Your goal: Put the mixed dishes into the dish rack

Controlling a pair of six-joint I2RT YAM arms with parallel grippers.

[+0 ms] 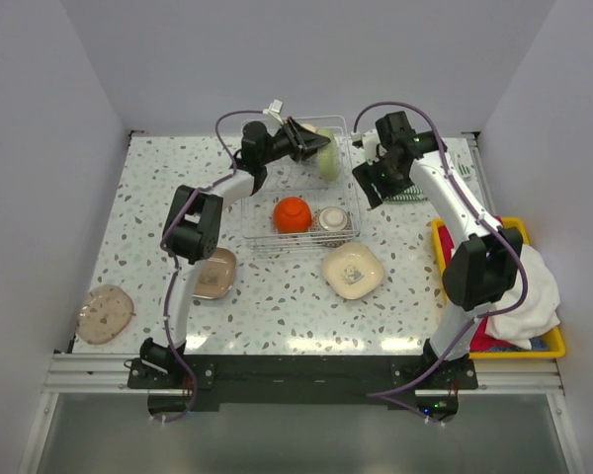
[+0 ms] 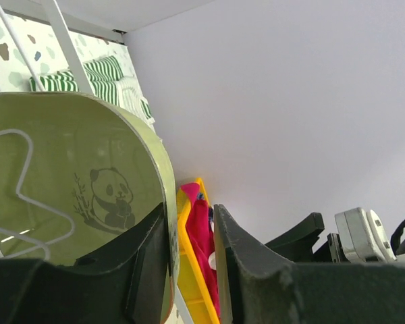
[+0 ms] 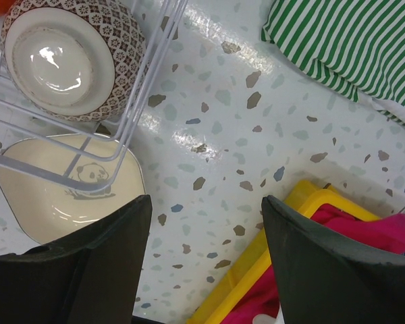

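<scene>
The green plate (image 1: 328, 153) (image 2: 67, 175) with a panda print stands on edge in the far slots of the dish rack (image 1: 257, 242) (image 2: 61, 40). My left gripper (image 1: 314, 145) (image 2: 189, 209) straddles its rim with the jaws parted: one finger lies against the plate's face, the other stands off it. Inside the rack sit the orange-red bowl (image 1: 292, 214) and the brown patterned bowl (image 1: 333, 221) (image 3: 71, 57). My right gripper (image 1: 372, 181) (image 3: 206, 202) hovers open and empty just right of the rack. The cream plate (image 1: 353, 270) (image 3: 61, 196), brown plate (image 1: 214, 274) and pale round plate (image 1: 105, 314) lie on the table.
A striped green cloth (image 1: 412, 195) (image 3: 351, 47) lies right of the rack, beneath my right arm. A yellow tray (image 1: 549, 346) (image 3: 277, 270) with red and white cloths sits at the table's right edge. White walls enclose the table on three sides.
</scene>
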